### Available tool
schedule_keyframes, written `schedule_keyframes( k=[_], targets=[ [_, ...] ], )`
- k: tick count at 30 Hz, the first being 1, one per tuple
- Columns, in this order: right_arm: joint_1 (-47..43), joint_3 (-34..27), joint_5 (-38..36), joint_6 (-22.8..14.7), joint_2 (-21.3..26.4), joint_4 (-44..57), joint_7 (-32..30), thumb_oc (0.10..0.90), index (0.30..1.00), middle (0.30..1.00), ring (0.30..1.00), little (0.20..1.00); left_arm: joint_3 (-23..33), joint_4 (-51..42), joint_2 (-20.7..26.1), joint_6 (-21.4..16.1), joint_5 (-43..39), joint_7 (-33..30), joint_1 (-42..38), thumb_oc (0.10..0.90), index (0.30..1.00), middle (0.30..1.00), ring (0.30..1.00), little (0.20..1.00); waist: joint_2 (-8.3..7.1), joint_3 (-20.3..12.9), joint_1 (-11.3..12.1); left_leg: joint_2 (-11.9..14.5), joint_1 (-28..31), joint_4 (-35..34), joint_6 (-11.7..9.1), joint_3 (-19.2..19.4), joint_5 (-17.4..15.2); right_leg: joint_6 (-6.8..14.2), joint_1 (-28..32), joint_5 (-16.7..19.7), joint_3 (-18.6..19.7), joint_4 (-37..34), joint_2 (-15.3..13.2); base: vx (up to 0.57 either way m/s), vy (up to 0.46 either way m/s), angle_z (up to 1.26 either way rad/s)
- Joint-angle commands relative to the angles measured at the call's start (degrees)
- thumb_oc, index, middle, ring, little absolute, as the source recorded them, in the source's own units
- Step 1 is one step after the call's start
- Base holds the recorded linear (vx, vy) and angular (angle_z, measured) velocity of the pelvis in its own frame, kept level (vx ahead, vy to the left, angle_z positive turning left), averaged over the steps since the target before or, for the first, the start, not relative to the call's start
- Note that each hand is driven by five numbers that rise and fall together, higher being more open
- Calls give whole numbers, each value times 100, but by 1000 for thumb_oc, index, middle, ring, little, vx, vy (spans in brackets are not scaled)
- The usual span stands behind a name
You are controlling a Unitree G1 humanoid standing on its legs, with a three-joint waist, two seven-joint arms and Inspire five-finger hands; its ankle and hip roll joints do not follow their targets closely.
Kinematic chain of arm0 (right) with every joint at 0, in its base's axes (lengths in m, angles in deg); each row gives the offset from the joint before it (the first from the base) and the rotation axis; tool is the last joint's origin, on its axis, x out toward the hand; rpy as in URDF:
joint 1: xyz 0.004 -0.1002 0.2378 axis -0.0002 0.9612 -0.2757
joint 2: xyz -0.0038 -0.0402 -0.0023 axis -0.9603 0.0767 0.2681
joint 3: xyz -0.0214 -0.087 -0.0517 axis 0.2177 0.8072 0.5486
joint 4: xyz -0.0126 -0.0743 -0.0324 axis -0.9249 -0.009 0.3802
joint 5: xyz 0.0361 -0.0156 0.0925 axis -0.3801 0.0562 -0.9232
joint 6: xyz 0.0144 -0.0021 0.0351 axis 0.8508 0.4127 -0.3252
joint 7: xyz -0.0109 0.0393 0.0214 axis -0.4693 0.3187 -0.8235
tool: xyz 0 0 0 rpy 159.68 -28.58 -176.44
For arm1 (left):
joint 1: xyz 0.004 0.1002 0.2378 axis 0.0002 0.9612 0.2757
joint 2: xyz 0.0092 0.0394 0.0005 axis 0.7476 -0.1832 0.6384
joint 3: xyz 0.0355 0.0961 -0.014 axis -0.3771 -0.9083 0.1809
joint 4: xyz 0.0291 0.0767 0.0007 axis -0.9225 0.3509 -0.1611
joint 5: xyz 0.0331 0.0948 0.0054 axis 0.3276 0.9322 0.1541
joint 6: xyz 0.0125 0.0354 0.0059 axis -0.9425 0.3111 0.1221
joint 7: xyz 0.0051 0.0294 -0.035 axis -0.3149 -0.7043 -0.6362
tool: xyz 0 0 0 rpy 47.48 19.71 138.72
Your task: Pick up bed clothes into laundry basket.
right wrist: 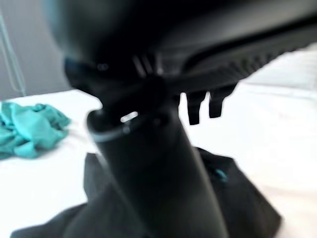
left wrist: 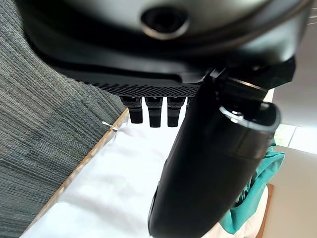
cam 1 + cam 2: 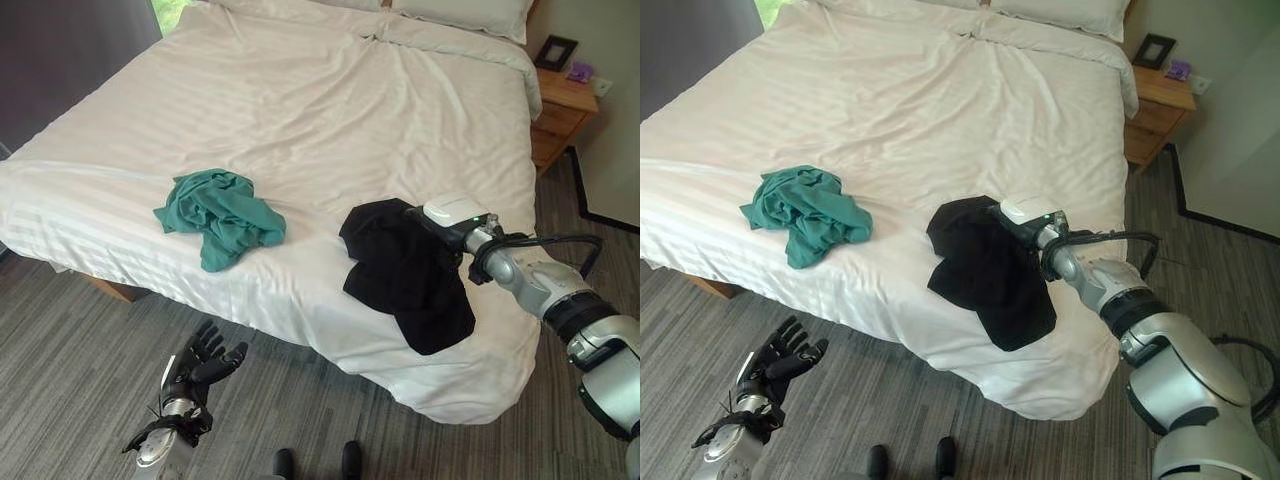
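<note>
A crumpled teal garment (image 3: 220,215) lies on the white bed (image 3: 330,110) near its front edge, left of the middle. A black garment (image 3: 410,275) is spread to its right, hanging slightly over the bed's edge. My right hand (image 3: 428,222) is moving at the black garment's upper right edge. In the right wrist view its fingers (image 1: 198,106) stick out straight over the black cloth (image 1: 247,208), and the thumb (image 1: 148,168) points down at it. My left hand (image 3: 205,360) hangs low over the carpet in front of the bed, open with fingers spread, holding nothing.
A wooden nightstand (image 3: 560,110) stands at the bed's far right, with a dark picture frame (image 3: 555,50) on it. Pillows (image 3: 470,15) lie at the head of the bed. Grey carpet (image 3: 80,340) runs along the bed's front and right sides.
</note>
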Motion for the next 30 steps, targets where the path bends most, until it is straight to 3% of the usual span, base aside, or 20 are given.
schedule_keyframes(
  k=[1, 5, 8, 11, 16, 17, 19, 21, 22, 23, 24, 26, 27, 30],
  targets=[
    [-1287, 165, -253, 183, -120, -453, -271, 800, 900, 900, 900, 900, -161, -403, 329, -544, 3, 13, -584, 800, 900, 900, 900, 900, -93, -18, 78, -191, -281, 0, -216, -541, 46, 513, 293, -692, -277, 149, 11, -5, -19, 4],
    [-1153, 506, -26, 228, -509, -1703, -135, 800, 900, 900, 900, 900, -189, -489, 348, -640, -191, 43, -811, 800, 900, 900, 900, 900, 27, 116, 194, -250, -478, 0, -238, -640, 136, 520, 73, -690, -317, 233, -47, -57, -21, 6],
    [-1086, 566, 45, 229, -606, -2028, -87, 800, 900, 900, 900, 900, -198, -532, 343, -643, -239, 64, -835, 800, 900, 900, 900, 900, 65, 133, 231, -265, -530, 0, -244, -677, 166, 523, 25, -688, -343, 252, -68, -26, -12, 21],
    [-221, 470, 324, 249, -876, -2631, 74, 800, 900, 900, 900, 900, -140, -757, 314, -676, -306, 188, -822, 800, 900, 900, 900, 900, 290, 199, 404, -335, -700, 0, -271, -844, 251, 534, -105, -653, -433, 226, -140, -5, -20, 15],
    [1141, 25, 367, 246, -1397, -2551, 214, 800, 900, 900, 900, 900, 182, -651, 127, -703, -369, 119, -603, 800, 900, 900, 900, 900, 472, 180, 408, -373, -644, 0, -272, -953, 236, 521, 20, -706, -487, 161, -168, 66, -14, 11],
    [1278, -39, 336, 259, -1458, -2519, 237, 400, 300, 300, 300, 300, 240, -616, 117, -717, -369, 81, -592, 800, 900, 900, 900, 900, 487, 166, 394, -377, -621, 0, -269, -970, 226, 516, 58, -722, -489, 143, -169, 77, -11, 6],
    [1689, -383, 47, 289, -1520, -2412, 185, 400, 300, 300, 300, 300, 382, -539, 117, -737, -333, -24, -571, 800, 900, 900, 900, 900, 514, 143, 331, -377, -555, 0, -261, -986, 195, 504, 140, -753, -496, 120, -174, 72, -10, 5],
    [2349, -1346, -1106, 278, -1432, -1940, -40, 400, 300, 300, 300, 300, 644, -502, 107, -808, -196, -255, -558, 800, 900, 900, 900, 900, 501, 99, 145, -356, -453, 0, -253, -942, 150, 491, 228, -789, -457, 105, -174, 68, -10, 13],
    [2366, -1357, -1108, 285, -1424, -1923, -35, 400, 300, 300, 300, 300, 634, -505, 109, -807, -194, -258, -555, 800, 900, 900, 900, 900, 500, 99, 155, -357, -445, 0, -253, -940, 147, 491, 236, -792, -456, 105, -174, 67, -12, 16],
    [2794, -1936, -1653, 220, -1201, -1377, -204, 400, 300, 300, 300, 300, 769, -585, 86, -849, -146, -353, -536, 800, 900, 900, 900, 900, 470, 76, -11, -339, -383, 0, -248, -878, 112, 489, 284, -812, -419, 105, -176, 38, -5, 9],
    [2818, -1951, -1653, 230, -1189, -1352, -197, 400, 300, 300, 300, 300, 758, -587, 86, -848, -145, -355, -534, 800, 900, 900, 900, 900, 472, 78, 0, -339, -374, 0, -248, -876, 109, 489, 294, -814, -417, 104, -176, 64, -9, 8],
    [3360, -2579, -1970, 153, -887, -724, -323, 400, 300, 300, 300, 300, 880, -601, 115, -879, -72, -411, -581, 800, 900, 900, 900, 900, 440, 61, -187, -314, -289, 0, -247, -797, 58, 481, 350, -849, -366, 115, -168, 61, -2, 3],
    [3798, -3196, -2271, 129, -675, -262, -440, 400, 300, 300, 300, 300, 920, -623, 137, -883, 10, -436, -602, 800, 900, 900, 900, 900, 430, 58, -354, -296, -197, 0, -243, -751, 2, 479, 411, -891, -337, 131, -166, 66, 0, -7],
    [4667, -4002, -2294, 22, -405, 541, -452, 400, 300, 300, 300, 300, 1095, -649, 182, -856, 139, -417, -661, 800, 900, 900, 900, 900, 397, -20, -561, -235, -49, 0, -247, -669, -88, 451, 468, -966, -237, 205, -146, 83, -15, 0]
  ],
)
